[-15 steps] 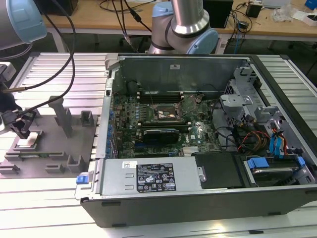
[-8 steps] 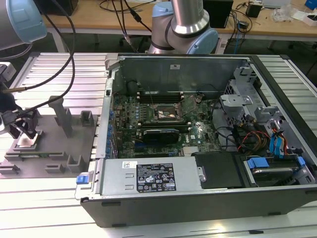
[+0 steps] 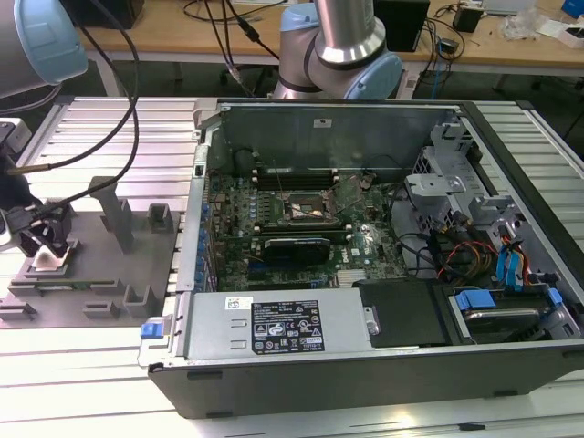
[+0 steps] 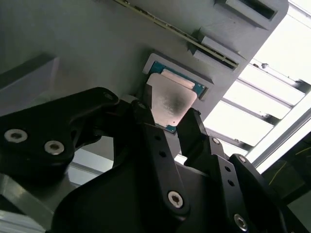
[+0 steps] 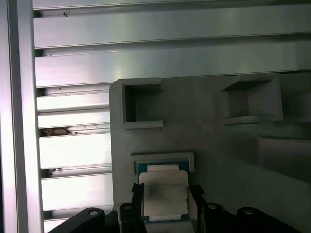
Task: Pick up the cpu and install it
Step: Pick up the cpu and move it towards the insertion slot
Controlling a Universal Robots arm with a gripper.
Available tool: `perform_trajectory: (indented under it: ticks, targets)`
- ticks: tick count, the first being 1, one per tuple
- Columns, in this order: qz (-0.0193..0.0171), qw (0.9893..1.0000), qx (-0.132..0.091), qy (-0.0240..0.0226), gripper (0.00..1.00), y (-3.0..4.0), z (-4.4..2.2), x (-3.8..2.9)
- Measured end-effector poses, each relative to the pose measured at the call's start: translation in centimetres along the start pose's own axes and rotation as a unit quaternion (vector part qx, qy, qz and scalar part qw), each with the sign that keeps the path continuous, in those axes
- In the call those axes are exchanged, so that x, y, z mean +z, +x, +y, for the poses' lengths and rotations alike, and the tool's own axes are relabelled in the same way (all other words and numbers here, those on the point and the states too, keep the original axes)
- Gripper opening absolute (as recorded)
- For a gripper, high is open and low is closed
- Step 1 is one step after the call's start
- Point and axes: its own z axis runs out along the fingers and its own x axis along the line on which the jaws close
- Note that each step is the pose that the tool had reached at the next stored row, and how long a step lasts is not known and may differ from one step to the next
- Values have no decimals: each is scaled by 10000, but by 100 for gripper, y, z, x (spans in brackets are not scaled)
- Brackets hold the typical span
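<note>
The cpu (image 3: 47,262), a small square chip with a pale silver top, lies in a pocket of the grey fixture (image 3: 109,292) at the exterior view's left. My gripper (image 3: 44,245) is down over it. Both wrist views show the cpu (image 4: 167,99) (image 5: 164,194) between my two black fingers (image 4: 190,127), which stand on opposite sides of it, with the gripper (image 4: 169,106) (image 5: 165,195) part open. The chip's green board edge shows against the pocket wall. The motherboard's black socket frame (image 3: 306,205) stands open inside the computer case.
The open computer case (image 3: 365,365) takes up the middle and right, with cables, drive bays and a power supply (image 3: 283,327) inside. The fixture (image 5: 204,131) has raised posts (image 3: 119,219) and other pockets (image 5: 141,103). Everything rests on a ribbed aluminium table (image 3: 91,383).
</note>
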Motion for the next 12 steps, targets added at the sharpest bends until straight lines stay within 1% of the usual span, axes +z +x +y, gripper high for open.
perform_trajectory:
  ticks: [4, 5, 8, 12]
  targets:
    - [-1, 10000, 0, -1, 49, 0, 0, 2]
    - [-1, 10000, 0, -1, 56, -1, 0, 2]
    - [-1, 10000, 0, -1, 56, 0, -1, 3]
    - [-1, 10000, 0, -1, 56, 1, -3, 41]
